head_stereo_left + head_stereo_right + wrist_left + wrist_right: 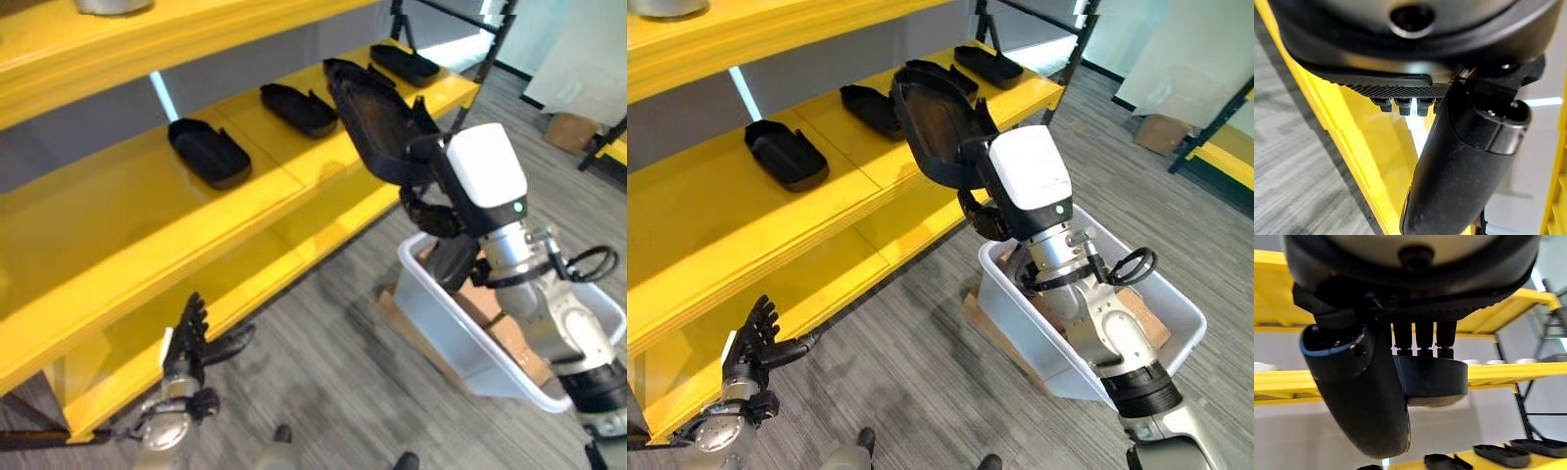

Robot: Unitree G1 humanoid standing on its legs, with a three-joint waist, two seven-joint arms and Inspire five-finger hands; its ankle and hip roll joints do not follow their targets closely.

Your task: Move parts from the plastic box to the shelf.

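- The right hand (982, 201) grips a black part (933, 122) by its near end, fingers and thumb pinching it, raised over the shelf (294, 171) edge.
- Just beyond the hand lie four parts (208, 150); aim for the bare spot between them.
- Level the part, lower it flat, then release.
- The box (1019, 304) sits below the wrist.
- The left hand (191, 338) hangs spread, low by the shelf.
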